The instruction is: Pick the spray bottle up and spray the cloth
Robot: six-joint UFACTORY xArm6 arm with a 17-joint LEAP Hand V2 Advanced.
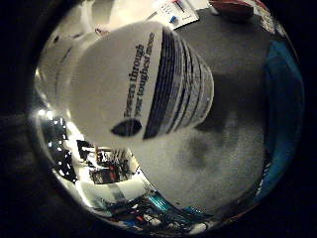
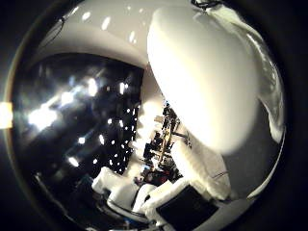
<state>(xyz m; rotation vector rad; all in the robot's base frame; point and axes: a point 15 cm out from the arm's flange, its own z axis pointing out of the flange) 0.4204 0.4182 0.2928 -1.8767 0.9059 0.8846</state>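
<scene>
Filling much of both palm views, white spray bottle (image 1: 133, 84), so close against the palm; dark-striped label with print on its side. Raised above the grey worktop (image 1: 233, 134), shadow cast on that surface just beside the bottle. White and black hand (image 2: 183, 197) showing near the bottle's rounded body; fingers' state: cannot tell. Well beyond the bottle, at the worktop's far edge, a printed card (image 1: 178, 12) and a red object (image 1: 233, 9).
</scene>
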